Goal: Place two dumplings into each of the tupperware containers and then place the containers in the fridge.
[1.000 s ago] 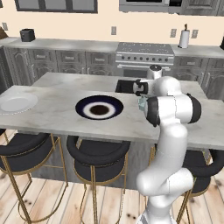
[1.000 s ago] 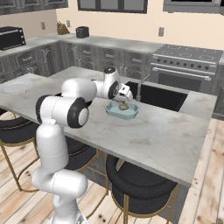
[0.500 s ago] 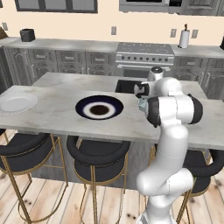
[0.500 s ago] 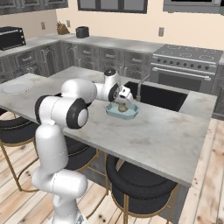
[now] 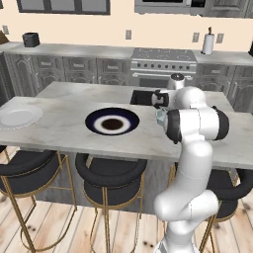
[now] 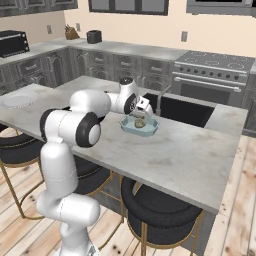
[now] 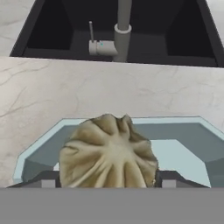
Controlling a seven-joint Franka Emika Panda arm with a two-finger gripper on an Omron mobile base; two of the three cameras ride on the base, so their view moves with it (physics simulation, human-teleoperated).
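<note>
A pale teal tupperware container point(image 6: 150, 131) sits on the island counter just in front of the sink. My gripper point(image 6: 140, 111) hovers right over it, pointing down. In the hand view the gripper point(image 7: 108, 180) is shut on a pleated tan dumpling point(image 7: 108, 151), with a dark fingertip on each side of it. Behind and below the dumpling I see the tub's teal rim point(image 7: 39, 144) and floor. From the right base view the dumpling point(image 6: 140, 122) sits low inside the tub. From the left base view my gripper point(image 5: 159, 99) is partly behind the arm, with a corner of the tub point(image 5: 160, 116) beside it. The fridge is out of view.
A dark-blue round plate point(image 5: 112, 121) lies mid-island, and a white plate point(image 5: 17, 117) at the far left end. The black sink point(image 6: 177, 111) with its faucet point(image 7: 122, 30) opens just beyond the tub. Bar stools line the near edge. A stove point(image 6: 210, 70) stands at the back wall.
</note>
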